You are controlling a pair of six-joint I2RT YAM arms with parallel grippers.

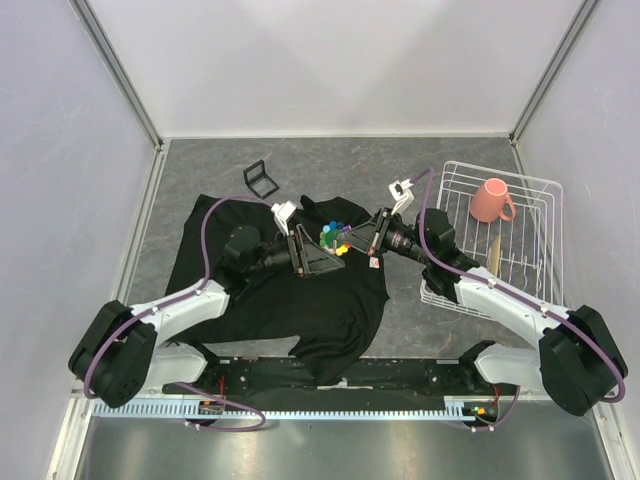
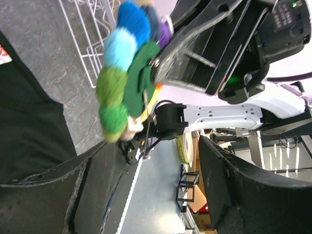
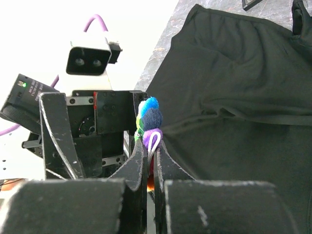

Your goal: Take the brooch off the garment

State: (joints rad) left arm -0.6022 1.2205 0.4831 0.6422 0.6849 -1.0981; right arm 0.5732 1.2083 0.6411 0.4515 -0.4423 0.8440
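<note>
Gripping one multicoloured flower-shaped brooch (image 3: 150, 119): right claw (image 3: 151, 146) pinched closed | left claw (image 2: 153, 146): spread, empty | one black short-sleeved T-shirt (image 1: 320, 310) below.

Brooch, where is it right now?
Top view, centre: the brooch is over the black shirt, pinched in the right hand, beside the open left hand.

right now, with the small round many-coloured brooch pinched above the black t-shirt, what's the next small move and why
Probably draw the right gripper away from the black T-shirt toward the grey table. Its fingers are shut on the small round many-coloured brooch, which seems lifted off the cloth, and the left gripper stands open beside it.
</note>
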